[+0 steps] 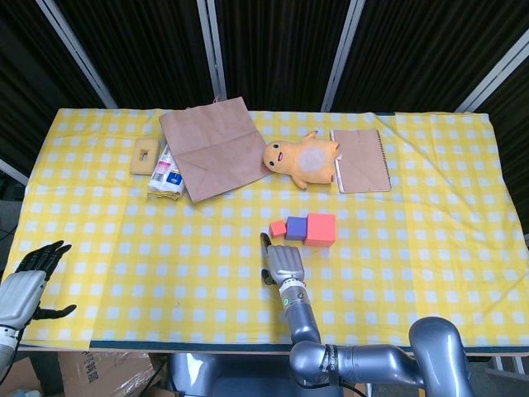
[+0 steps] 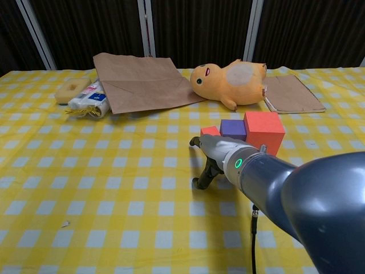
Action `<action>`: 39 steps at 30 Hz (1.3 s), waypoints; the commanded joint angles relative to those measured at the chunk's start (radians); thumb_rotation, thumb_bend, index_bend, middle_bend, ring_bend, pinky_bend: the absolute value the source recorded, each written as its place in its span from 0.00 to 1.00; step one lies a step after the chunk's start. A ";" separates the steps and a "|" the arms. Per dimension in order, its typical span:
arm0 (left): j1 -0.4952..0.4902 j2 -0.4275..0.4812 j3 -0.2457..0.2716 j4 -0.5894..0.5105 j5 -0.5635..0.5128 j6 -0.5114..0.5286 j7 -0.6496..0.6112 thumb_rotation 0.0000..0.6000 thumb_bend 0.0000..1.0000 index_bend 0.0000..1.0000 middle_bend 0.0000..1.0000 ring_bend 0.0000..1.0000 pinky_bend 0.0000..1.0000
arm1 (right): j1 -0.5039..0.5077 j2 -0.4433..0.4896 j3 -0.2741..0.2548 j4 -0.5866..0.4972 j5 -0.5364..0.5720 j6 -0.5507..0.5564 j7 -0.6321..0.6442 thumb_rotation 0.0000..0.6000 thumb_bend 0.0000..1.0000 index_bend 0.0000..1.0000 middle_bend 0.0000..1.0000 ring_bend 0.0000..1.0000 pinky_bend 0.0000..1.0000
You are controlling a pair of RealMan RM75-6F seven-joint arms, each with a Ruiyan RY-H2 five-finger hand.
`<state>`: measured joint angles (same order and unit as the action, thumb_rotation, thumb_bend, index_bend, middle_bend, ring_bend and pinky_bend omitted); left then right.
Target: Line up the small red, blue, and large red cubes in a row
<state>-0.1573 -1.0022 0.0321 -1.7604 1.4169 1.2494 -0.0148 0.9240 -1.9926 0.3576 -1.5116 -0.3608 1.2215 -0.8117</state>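
The small red cube (image 1: 277, 228), the blue cube (image 1: 296, 226) and the large red cube (image 1: 321, 229) stand side by side in a row at the table's middle, touching or nearly so. The chest view shows the same row: small red cube (image 2: 210, 131), blue cube (image 2: 233, 128), large red cube (image 2: 264, 131). My right hand (image 1: 283, 263) lies just in front of the row, fingers stretched toward the small red cube with a small gap, holding nothing; in the chest view my right hand (image 2: 218, 153) hides the cubes' lower edges. My left hand (image 1: 29, 281) hovers off the table's front left corner, fingers spread and empty.
At the back lie a brown paper bag (image 1: 211, 147), an orange plush toy (image 1: 302, 161), a brown notebook (image 1: 360, 160), a wrapped packet (image 1: 166, 172) and a tan block (image 1: 145, 155). The yellow checked tablecloth (image 1: 165, 248) covers the whole table.
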 commanded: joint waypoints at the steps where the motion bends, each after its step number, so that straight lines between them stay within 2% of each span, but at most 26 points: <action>1: 0.000 0.002 0.000 -0.001 0.000 -0.002 -0.004 1.00 0.00 0.00 0.00 0.00 0.00 | 0.003 -0.007 0.006 0.013 0.003 -0.003 -0.002 1.00 0.50 0.00 1.00 1.00 1.00; 18: -0.001 0.005 0.002 -0.002 0.002 -0.004 -0.011 1.00 0.00 0.00 0.00 0.00 0.00 | -0.008 -0.029 0.023 0.087 -0.016 0.004 0.012 1.00 0.50 0.00 1.00 1.00 1.00; 29: -0.001 0.004 0.003 -0.005 0.003 -0.003 -0.006 1.00 0.00 0.00 0.00 0.00 0.00 | -0.035 -0.023 0.020 0.085 -0.031 0.036 0.014 1.00 0.50 0.00 1.00 1.00 1.00; 39: 0.000 0.003 0.003 -0.006 0.002 -0.002 -0.001 1.00 0.00 0.00 0.00 0.00 0.00 | -0.057 0.003 0.016 0.041 -0.037 0.036 0.005 1.00 0.50 0.00 1.00 1.00 1.00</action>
<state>-0.1578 -0.9991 0.0349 -1.7663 1.4187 1.2477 -0.0156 0.8698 -1.9932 0.3760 -1.4648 -0.3971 1.2584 -0.8055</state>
